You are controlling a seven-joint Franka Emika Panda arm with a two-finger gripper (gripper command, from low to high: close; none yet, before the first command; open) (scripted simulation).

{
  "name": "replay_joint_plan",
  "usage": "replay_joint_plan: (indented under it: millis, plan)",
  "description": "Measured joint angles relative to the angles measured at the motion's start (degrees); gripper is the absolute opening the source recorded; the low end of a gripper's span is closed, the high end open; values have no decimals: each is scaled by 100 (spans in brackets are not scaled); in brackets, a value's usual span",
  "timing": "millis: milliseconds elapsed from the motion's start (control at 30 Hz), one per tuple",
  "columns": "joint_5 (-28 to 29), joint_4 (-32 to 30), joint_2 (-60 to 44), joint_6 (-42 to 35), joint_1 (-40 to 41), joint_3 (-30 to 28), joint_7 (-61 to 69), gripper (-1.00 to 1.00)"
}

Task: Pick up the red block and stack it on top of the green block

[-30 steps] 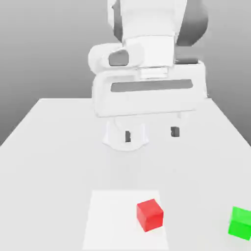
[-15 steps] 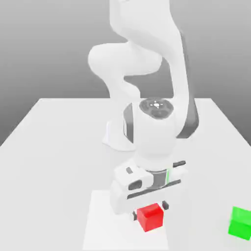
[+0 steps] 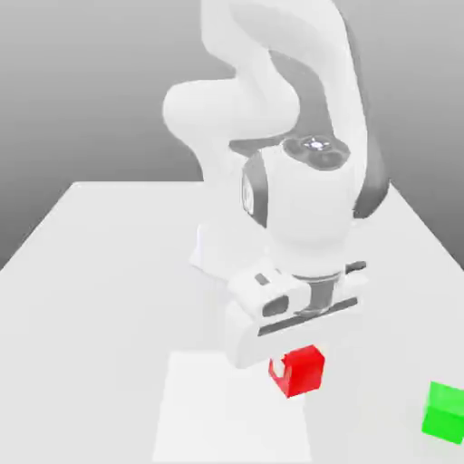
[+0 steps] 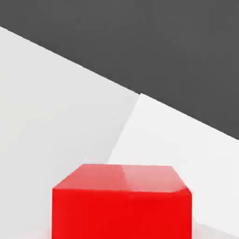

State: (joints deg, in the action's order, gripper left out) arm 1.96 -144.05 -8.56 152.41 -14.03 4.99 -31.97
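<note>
Open tabletop btwn red block & green block, nothing in the way, exterior view.

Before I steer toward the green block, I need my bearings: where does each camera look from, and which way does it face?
Exterior view: off the arm, facing the robot's base across the table and looking down at it; the arm and gripper show, with the green block at the exterior view's right.
Hand view: on the hand, looking past the red block toward the white square and a table edge; no arm links are recognisable.
Shared: the red block, the white square and the table.
</note>
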Motion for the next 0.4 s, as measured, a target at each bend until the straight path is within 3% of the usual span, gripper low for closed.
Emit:
replay_joint_plan:
  millis: [167, 267, 300, 400]
  plan:
    - [238, 931, -422, -525, -696, 572, -228, -100]
    - [464, 1097, -984, -138, -896, 524, -397, -100]
    - [533, 1117, -1172, 28, -947, 475, -447, 100]
    - [533, 1117, -1172, 28, -947, 475, -447, 100]
